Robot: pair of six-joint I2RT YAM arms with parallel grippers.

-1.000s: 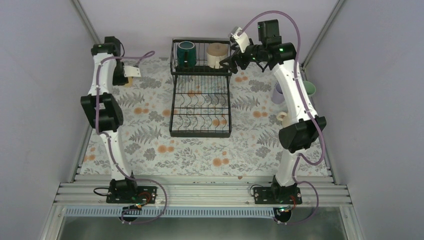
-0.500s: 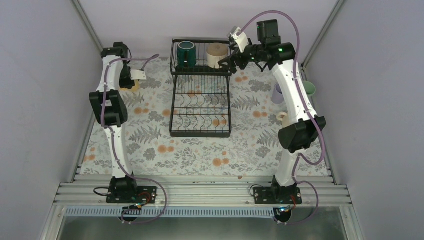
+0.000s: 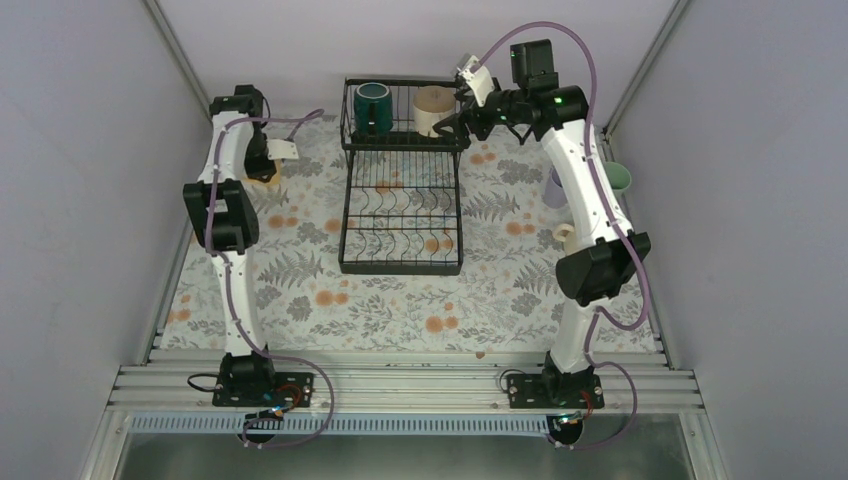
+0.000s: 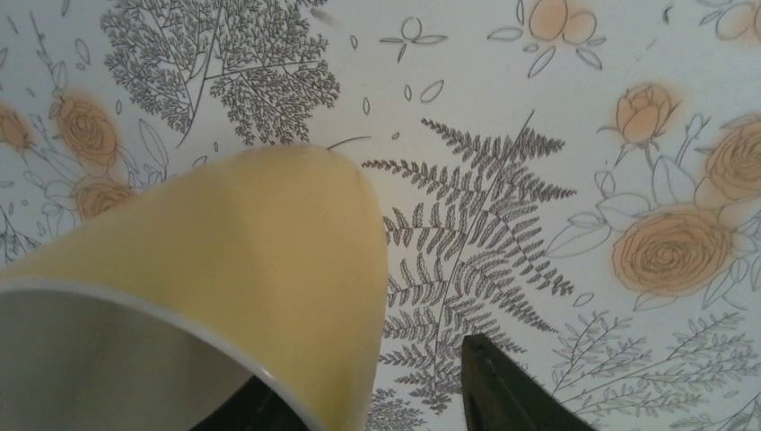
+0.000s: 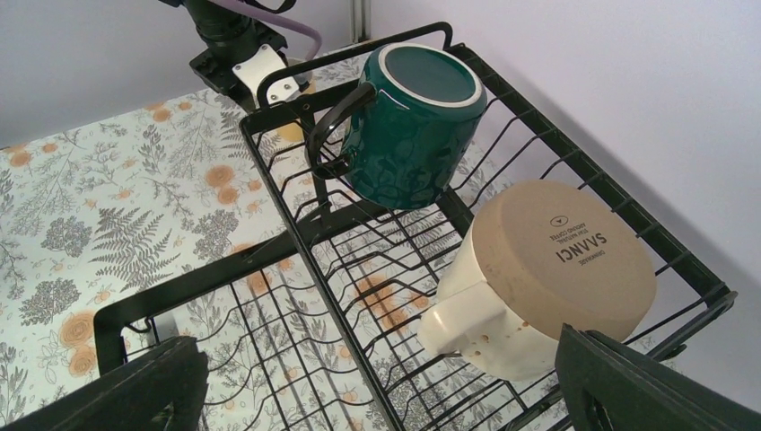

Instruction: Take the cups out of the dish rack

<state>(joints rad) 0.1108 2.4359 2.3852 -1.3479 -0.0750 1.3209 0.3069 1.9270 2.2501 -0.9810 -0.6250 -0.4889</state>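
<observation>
The black wire dish rack (image 3: 400, 215) stands at the middle back. Its raised basket holds a dark green cup (image 3: 373, 106) and an upturned tan cup (image 3: 433, 108). My right gripper (image 3: 456, 122) is open at the basket's right end. In the right wrist view the tan cup (image 5: 556, 269) lies just inside my right finger and the green cup (image 5: 408, 135) is further off. My left gripper (image 4: 381, 400) is open over a yellow cup (image 4: 206, 278) on the mat, with the right finger clear of its wall. The yellow cup also shows in the top view (image 3: 264, 172).
A lavender cup (image 3: 556, 187), a mint green cup (image 3: 621, 178) and a cream-white cup (image 3: 564, 236) stand on the flowered mat right of the rack, partly behind my right arm. Grey walls close in the sides and back.
My left arm has lowered its gripper toward the yellow cup. My right gripper has edged slightly toward the tan cup.
</observation>
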